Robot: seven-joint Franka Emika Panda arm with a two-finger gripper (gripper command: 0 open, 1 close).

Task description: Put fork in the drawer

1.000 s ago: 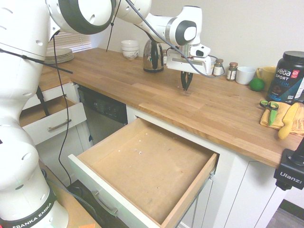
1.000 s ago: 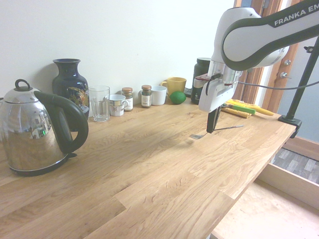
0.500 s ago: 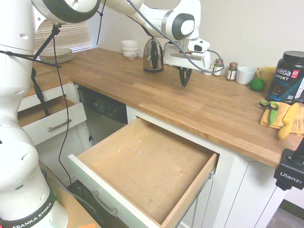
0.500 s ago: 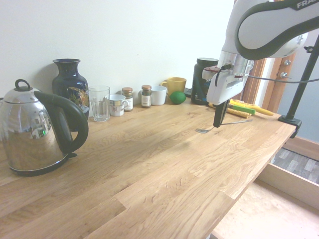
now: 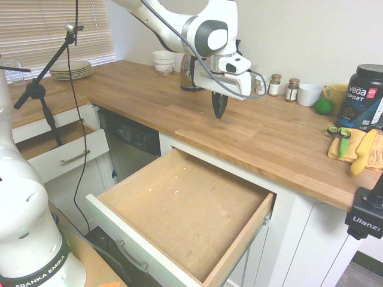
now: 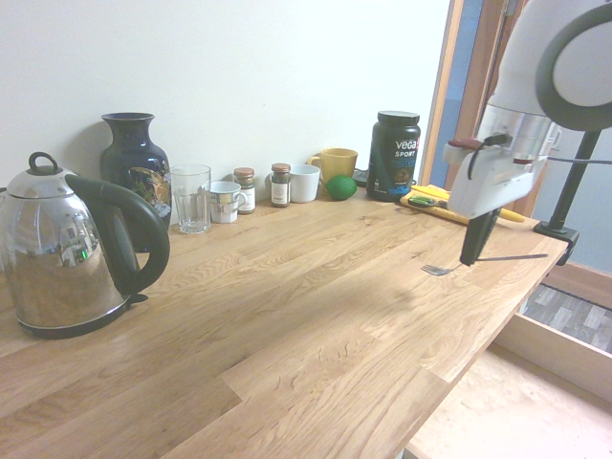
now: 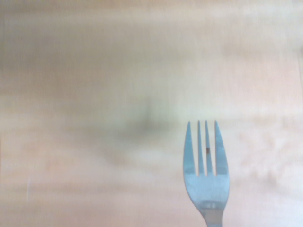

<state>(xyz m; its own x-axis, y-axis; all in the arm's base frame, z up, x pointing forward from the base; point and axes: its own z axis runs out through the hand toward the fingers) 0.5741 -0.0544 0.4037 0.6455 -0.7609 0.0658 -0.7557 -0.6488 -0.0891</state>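
in the first exterior view the gripper (image 5: 219,118) hangs over the counter (image 5: 173,110) behind the open drawer (image 5: 185,206), in the second its fingers clamp the fork (image 6: 438,271) near the counter's drawer-side edge, and the wrist view shows four tines.

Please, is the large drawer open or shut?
Open: the drawer stands pulled out from under the counter, and its bare wood bottom shows.
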